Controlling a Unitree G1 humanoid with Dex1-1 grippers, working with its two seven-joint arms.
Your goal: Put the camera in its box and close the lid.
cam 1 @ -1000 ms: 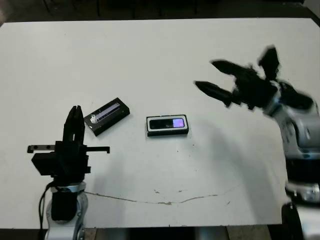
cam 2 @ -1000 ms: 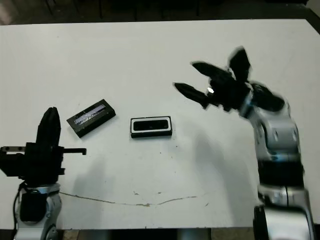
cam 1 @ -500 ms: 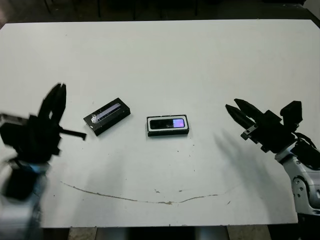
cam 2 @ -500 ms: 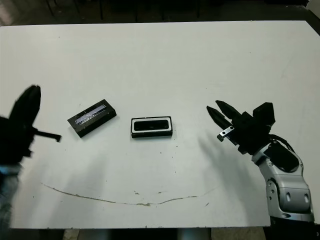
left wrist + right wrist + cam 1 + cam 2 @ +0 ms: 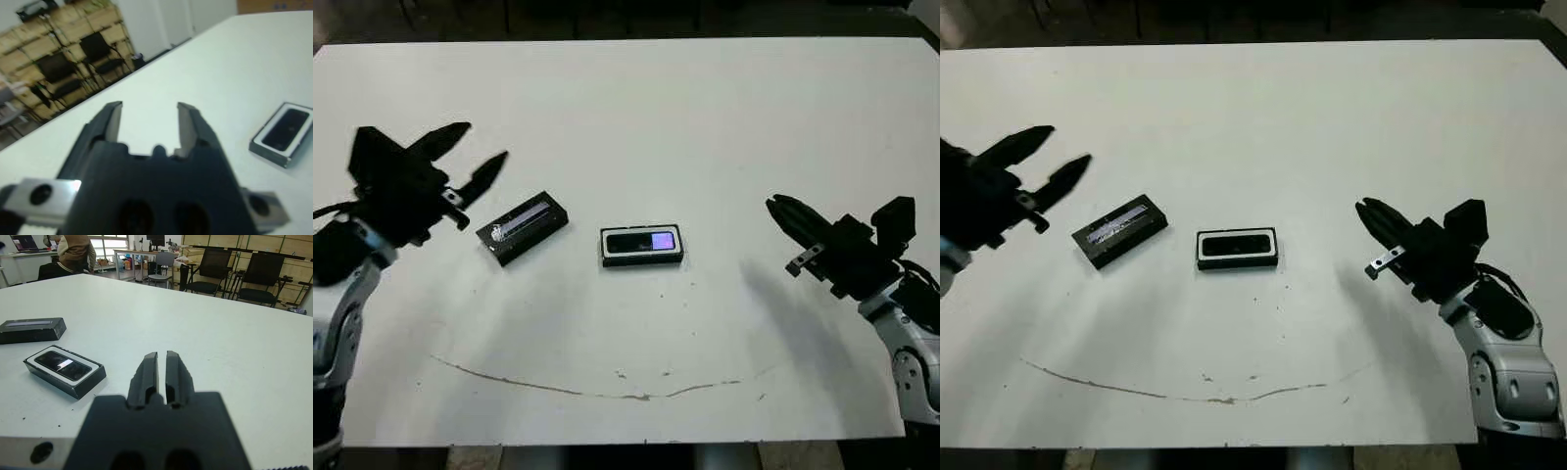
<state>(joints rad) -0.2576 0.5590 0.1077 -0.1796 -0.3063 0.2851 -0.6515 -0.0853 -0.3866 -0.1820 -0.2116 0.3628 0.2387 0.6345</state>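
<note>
Left gripper [image 5: 475, 157]: I saw it risen since before, fingers now spread, empty.
Right gripper [image 5: 783, 211]: shifted and lowered, fingers together.
Camera [image 5: 644, 242]: unmoved inside box [image 5: 641, 260], frame centre.
Lid [image 5: 523, 226]: left of it.
Table [image 5: 705, 117]: white, scratched; chairs [image 5: 58, 68] behind.

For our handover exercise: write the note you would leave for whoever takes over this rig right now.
Left tool: open, empty, above the table beside the lid.
Right tool: shut, empty, off to the right of the box.
Camera: lying in the box, mid-table.
Lid: flat on the table, left of the box, apart from it.
Done: camera boxed.
Left: pick up the lid and close the box.
</note>
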